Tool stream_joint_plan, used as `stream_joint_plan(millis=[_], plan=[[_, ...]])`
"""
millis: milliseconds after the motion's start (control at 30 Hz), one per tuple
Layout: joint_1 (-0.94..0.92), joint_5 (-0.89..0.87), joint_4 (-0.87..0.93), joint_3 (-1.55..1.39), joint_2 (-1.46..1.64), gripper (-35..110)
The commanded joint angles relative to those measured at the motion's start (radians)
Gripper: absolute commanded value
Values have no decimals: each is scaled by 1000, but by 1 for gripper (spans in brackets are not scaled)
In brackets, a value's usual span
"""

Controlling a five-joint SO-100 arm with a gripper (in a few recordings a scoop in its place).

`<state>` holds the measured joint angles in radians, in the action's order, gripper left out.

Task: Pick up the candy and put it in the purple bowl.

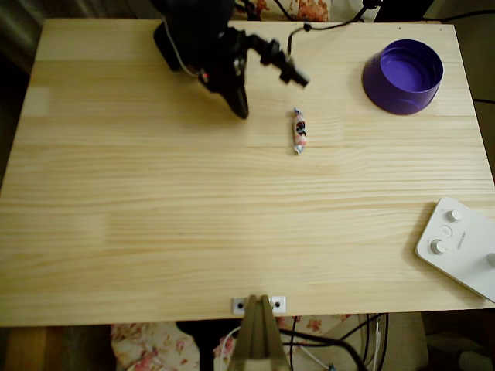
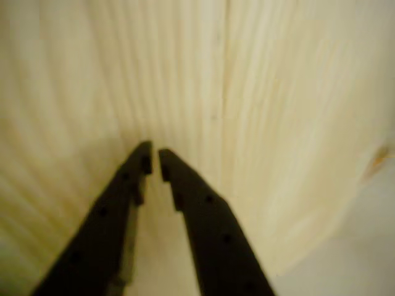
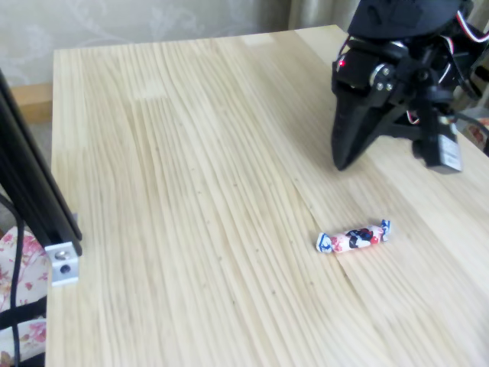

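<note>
The candy (image 1: 298, 131) lies flat on the wooden table, a small whitish-pink wrapped sweet with dark and red marks and twisted ends; the fixed view has the candy (image 3: 354, 238) near the right side. The purple bowl (image 1: 403, 76) stands upright at the far right of the table in the overhead view. My black gripper (image 1: 241, 110) points down at the table left of the candy, a short gap away. In the wrist view the gripper (image 2: 154, 159) has its fingertips nearly together with nothing between them, just above bare wood. The fixed view shows the gripper (image 3: 341, 162) above and behind the candy.
A white device with knobs (image 1: 462, 246) lies at the table's right front corner in the overhead view. A metal bracket and camera post (image 1: 259, 306) sit at the front edge. Cables run behind the far edge.
</note>
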<state>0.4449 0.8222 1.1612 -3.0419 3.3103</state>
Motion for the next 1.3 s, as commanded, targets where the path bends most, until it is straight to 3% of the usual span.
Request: stream_joint_plan(millis=[0, 100, 233, 433, 700, 1267], plan=[[-163, -440, -230, 69, -11, 0], [-221, -520, -345, 89, -11, -1], [-253, -600, -230, 172, -11, -1], [-477, -838, -132, 169, -11, -1], [-672, -825, -41, 71, -11, -1], [-676, -821, -40, 61, -11, -1]])
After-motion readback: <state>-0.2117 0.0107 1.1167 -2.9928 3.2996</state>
